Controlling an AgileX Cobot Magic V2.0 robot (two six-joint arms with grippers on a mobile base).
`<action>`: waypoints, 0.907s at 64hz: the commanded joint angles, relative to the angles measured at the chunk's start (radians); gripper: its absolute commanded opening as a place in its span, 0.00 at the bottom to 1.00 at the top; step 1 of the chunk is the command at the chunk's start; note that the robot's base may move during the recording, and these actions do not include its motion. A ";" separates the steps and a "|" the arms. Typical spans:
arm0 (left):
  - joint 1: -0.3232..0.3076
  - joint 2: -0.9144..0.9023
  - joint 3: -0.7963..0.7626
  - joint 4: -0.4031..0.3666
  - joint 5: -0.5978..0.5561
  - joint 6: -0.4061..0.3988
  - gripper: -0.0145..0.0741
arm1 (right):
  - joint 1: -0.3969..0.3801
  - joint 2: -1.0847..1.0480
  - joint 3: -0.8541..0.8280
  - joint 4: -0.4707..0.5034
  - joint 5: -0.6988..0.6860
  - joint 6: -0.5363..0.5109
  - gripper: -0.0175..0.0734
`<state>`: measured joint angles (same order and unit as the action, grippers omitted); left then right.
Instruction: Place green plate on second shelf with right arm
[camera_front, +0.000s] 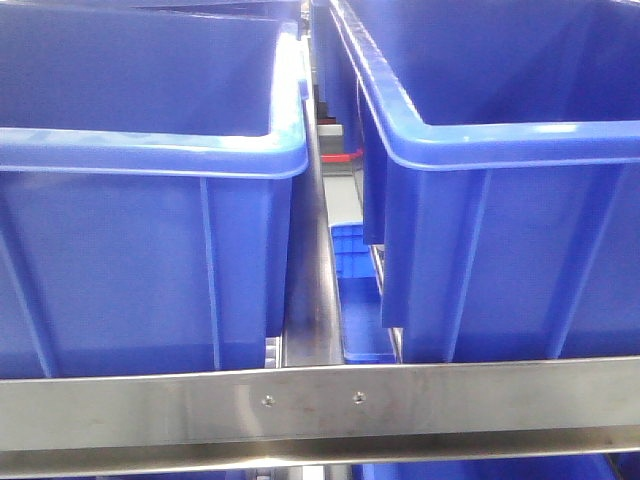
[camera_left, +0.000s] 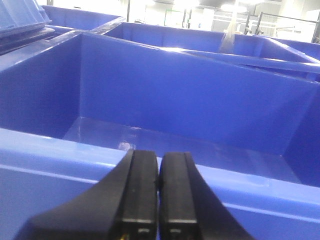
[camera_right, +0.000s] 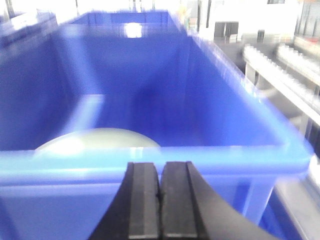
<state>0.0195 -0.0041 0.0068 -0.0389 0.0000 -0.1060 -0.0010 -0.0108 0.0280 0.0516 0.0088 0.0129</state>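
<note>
R gripper (camera_right: 160, 200): jaws pressed together, nothing between them, black pads meeting in a thin seam at the bottom of the R wrist view. It sits just outside the near rim of a deep blue bin (camera_right: 240, 150), at about rim height. Inside that bin, just past the rim and left of the gripper, lies the green plate (camera_right: 97, 140) on the bin floor; only its far arc shows, rest hidden behind the rim. Pic is blurred, so can't tell if the plate is flat or tilted. To the right of the bin, a pale rack (camera_right: 280, 65) and room clutter, too blurry to name.

L gripper (camera_left: 159, 195): jaws also closed together, empty, held just short of the near rim of another blue bin (camera_left: 200, 95), w/ bare glossy floor visible inside. More blue bins behind it.

Front view: two big blue bins side by side, left bin (camera_front: 150, 230) and right bin (camera_front: 500, 240), w/ a narrow gap between them, standing behind a steel shelf rail (camera_front: 320, 400) w/ two screws. A smaller blue crate (camera_front: 360, 290) shows down in the gap. No arm or plate seen in this view.
</note>
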 joint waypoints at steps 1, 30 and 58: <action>0.000 -0.018 0.041 -0.006 -0.081 -0.003 0.31 | -0.006 -0.018 -0.019 -0.016 -0.053 -0.002 0.25; 0.000 -0.018 0.041 -0.006 -0.081 -0.003 0.31 | -0.006 -0.018 -0.019 -0.024 0.013 0.005 0.25; 0.000 -0.018 0.041 -0.006 -0.081 -0.003 0.31 | -0.006 -0.018 -0.019 -0.038 0.031 0.005 0.25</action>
<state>0.0195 -0.0041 0.0068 -0.0389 0.0000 -0.1060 -0.0010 -0.0108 0.0280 0.0167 0.1102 0.0168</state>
